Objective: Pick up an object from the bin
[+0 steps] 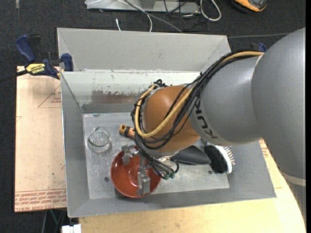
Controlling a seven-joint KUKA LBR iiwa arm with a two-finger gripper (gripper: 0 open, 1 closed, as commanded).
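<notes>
One round red bowl is sitting in the near left corner of the bin, and the gripper is hanging right over it; whether it is wide or narrow cannot be told. One black brush is lying to the right, and one clear glass is standing farther back on the left.

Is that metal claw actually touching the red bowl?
Cannot tell. In the camera view the gripper hangs over the inside of the red bowl and overlaps it, but looking from above, neither contact nor a gap shows plainly.
</notes>
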